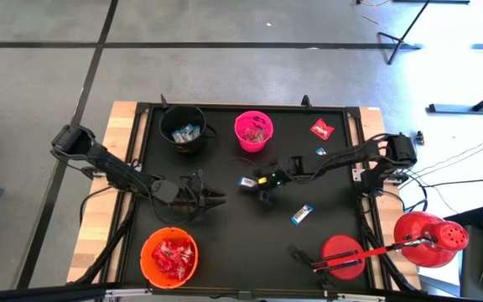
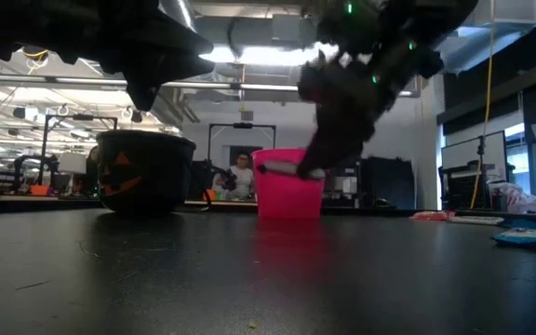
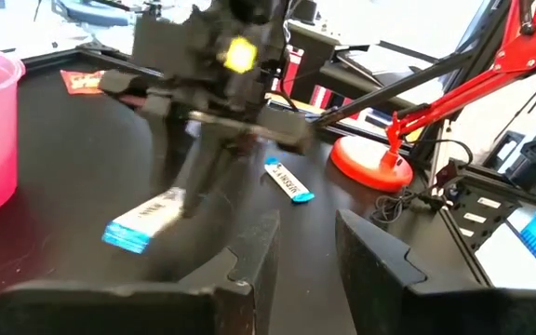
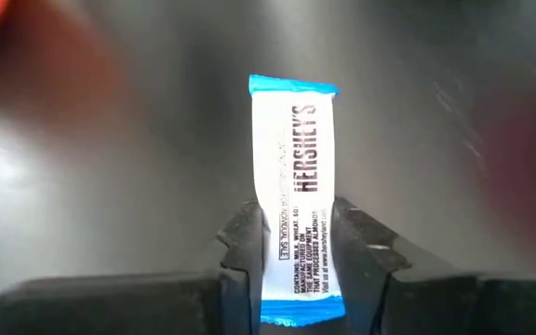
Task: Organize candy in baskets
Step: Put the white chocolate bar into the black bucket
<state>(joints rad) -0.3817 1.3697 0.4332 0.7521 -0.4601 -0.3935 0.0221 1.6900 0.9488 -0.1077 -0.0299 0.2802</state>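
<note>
My right gripper [image 1: 257, 184] hangs over the table's middle, shut on a blue-and-white candy bar [image 4: 294, 167]. My left gripper [image 1: 214, 199] hovers to its left with its fingers [image 3: 249, 265] open and nothing between them. The black basket [image 1: 183, 128] holds blue-and-white candy, the pink basket [image 1: 253, 131] holds dark wrappers, and the orange basket [image 1: 169, 256] holds red packets. Loose on the table lie two more blue-and-white bars and a red packet [image 1: 322, 129]. My right gripper pinches the bar's two long edges [image 4: 266, 251] between its two fingers, on the half nearer the wrist. The fingers slant down from the table's right side and lie along the bar, whose other end [image 4: 292, 88] sticks out past the fingertips. The bar [image 2: 282, 168] is clear of the table.
A red lamp [image 1: 430, 239] with its round base [image 1: 342, 256] stands at the table's near right corner, its arm reaching across. The black and pink baskets stand along the far edge, and the orange basket stands at the near left.
</note>
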